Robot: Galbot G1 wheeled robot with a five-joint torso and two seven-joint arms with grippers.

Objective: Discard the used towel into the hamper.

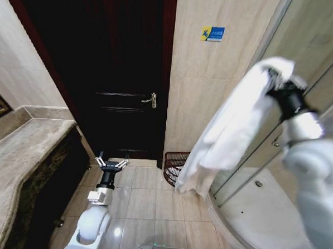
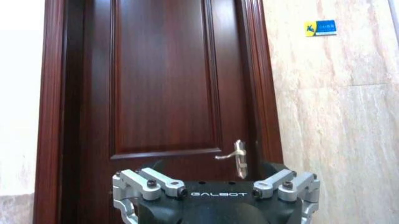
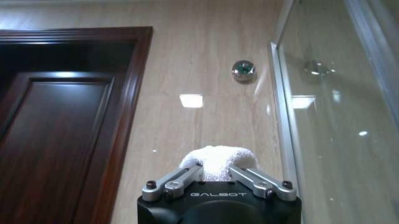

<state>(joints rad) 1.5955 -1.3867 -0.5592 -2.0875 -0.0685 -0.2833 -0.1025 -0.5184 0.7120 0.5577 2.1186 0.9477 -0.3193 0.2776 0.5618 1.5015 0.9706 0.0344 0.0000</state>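
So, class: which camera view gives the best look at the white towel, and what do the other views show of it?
The head view: the towel hangs full length from the raised right gripper, its lower end near the hamper. The right wrist view shows just a bunched tuft pinched between the fingers. The left wrist view faces the door instead.

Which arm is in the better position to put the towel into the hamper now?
The right. The right gripper already holds the white towel, which hangs just above the hamper by the wall. The left gripper is low, open and empty, farther left before the door.
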